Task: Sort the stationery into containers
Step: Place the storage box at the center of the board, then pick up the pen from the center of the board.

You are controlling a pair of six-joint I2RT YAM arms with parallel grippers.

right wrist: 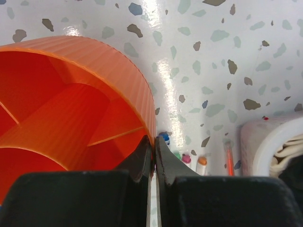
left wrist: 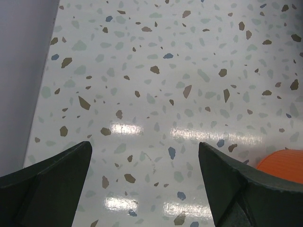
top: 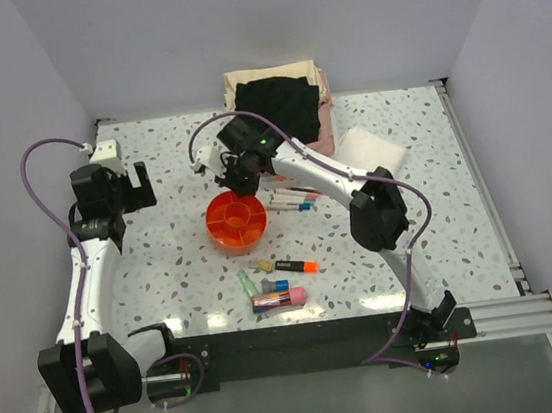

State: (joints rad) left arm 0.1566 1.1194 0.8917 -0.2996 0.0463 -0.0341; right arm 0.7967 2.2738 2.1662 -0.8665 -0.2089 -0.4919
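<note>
The round orange tray (top: pixel 236 218) with divided compartments sits mid-table. My right gripper (top: pixel 242 175) is at its far rim. In the right wrist view the gripper (right wrist: pixel 154 142) is shut with the tray's wall (right wrist: pixel 118 71) pinched between its fingers. Thin white pens (top: pixel 291 201) lie just right of the tray; their coloured caps (right wrist: pixel 186 158) show beside the fingers. A black-and-orange marker (top: pixel 296 265), a green tube, a thick pink-ended tube and a blue-capped piece lie nearer the front. My left gripper (top: pixel 138 188) is open and empty above bare table (left wrist: pixel 144 149).
A white basket (top: pixel 278 100) of dark and pink clothes stands at the back, its edge in the right wrist view (right wrist: pixel 265 142). A folded white cloth (top: pixel 369 147) lies right of it. The tray's edge shows at the left wrist view's right side (left wrist: pixel 284 163). A wall runs along the left.
</note>
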